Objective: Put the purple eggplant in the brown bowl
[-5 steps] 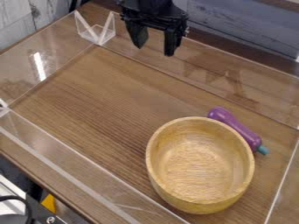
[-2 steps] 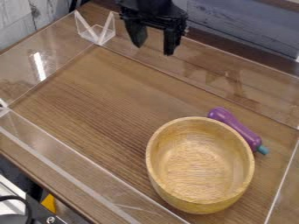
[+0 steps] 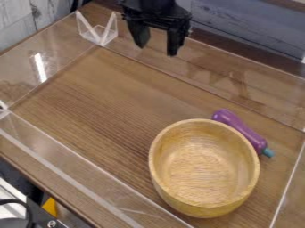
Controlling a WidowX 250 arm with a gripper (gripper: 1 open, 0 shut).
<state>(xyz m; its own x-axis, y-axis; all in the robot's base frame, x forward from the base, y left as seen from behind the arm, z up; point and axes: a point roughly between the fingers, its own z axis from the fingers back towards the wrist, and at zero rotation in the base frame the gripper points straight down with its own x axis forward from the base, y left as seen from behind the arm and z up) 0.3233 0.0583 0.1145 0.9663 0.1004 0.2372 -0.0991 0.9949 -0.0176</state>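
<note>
Honestly nothing has changed from the frame a second back: the arm hasn't budged and neither has anything on the bench. The black gripper hangs up at about 12 o'clock in the shot, pointing mostly downward, and its fingers are spread wide apart with nothing between them, same as before. It sits above the far end of the wood-grain surface, well apart from both task items. The brown bowl sits down around 5 o'clock, upright, and empty as far as I can see into it, just bare wood grain inside. The purple eggplant is lying flat on the bench outside the bowl, at roughly the bowl's 1 o'clock, just beside the rim and running diagonally along it; whether it actually touches the rim I can't tell from this angle. Its little teal stem tip points toward 4 o'clock, near the right edge of the picture. Clear plastic walls run around the work area, with a folded clear piece standing at about 11 o'clock, just left of the gripper. So the eggplant is not in the bowl yet, and the position of the fingers matches the earlier frames.
</note>
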